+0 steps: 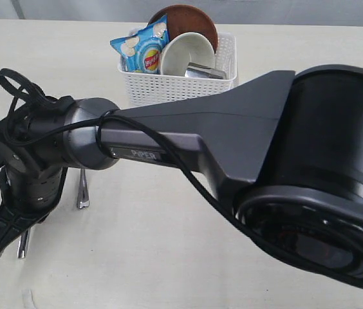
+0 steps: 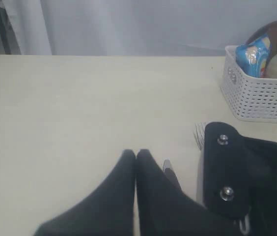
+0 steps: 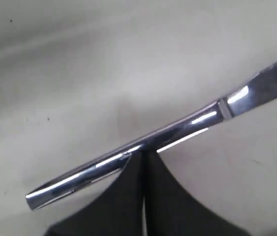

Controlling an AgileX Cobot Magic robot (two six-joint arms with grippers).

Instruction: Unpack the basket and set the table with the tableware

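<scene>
- Right tool (image 3: 143, 156): closed above the knife (image 3: 178, 130), not gripping it, fingertips meeting over mid-handle.
- Knife: shiny steel, slim handle with a rounded end and a small step where the blade starts. It juts out both sides of the right tool, under the fingertips. Contact with the worktop cannot be told.
- Left tool (image 2: 136, 156): fingers pressed together, nothing between them, just beside the right tool.
- Fork (image 2: 199, 134): steel, lying flat on the worktop near the right tool; only the tines and the end of the handle show in the left wrist view.
- Basket (image 1: 181, 87): white, perforated walls, well apart from both tools.
- In the basket: reddish-brown plate (image 1: 191, 19) on edge, pale bowl (image 1: 185, 55) tilted, steel cup (image 1: 204, 71), blue chips bag (image 1: 141, 48).
</scene>
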